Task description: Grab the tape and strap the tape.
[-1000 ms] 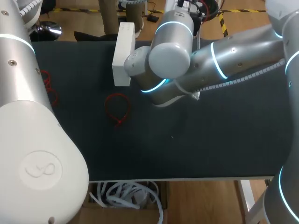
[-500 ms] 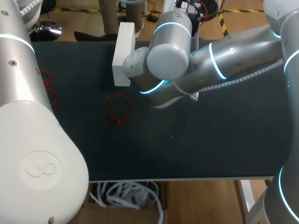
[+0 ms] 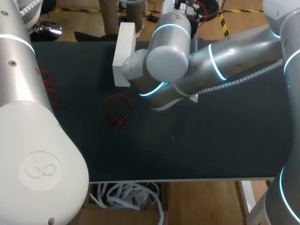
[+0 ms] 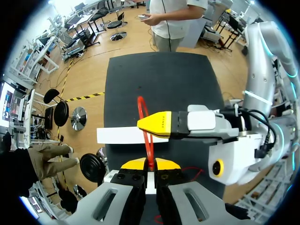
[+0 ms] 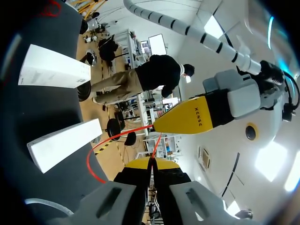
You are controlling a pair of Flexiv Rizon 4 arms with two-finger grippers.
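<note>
Two robot arms met above a dark counter [image 3: 211,136], working on a cable tie. At the far left of the counter lay a tangle of red tie loops [image 3: 47,84], then a single closed red tie loop [image 3: 117,108], then a long white rectangular box [image 3: 124,56] near the far edge. Raised over the middle, the left pincer [image 4: 150,163] was fully closed on one end of a thin red plastic strap [image 4: 141,107], which curved up past the other arm's yellow fingertip. The right pincer [image 5: 151,164] was likewise clamped shut on the same strap. Grabbing appeared done. Whether the tail had entered the head could not be seen, so threading and tightening probably remained.
</note>
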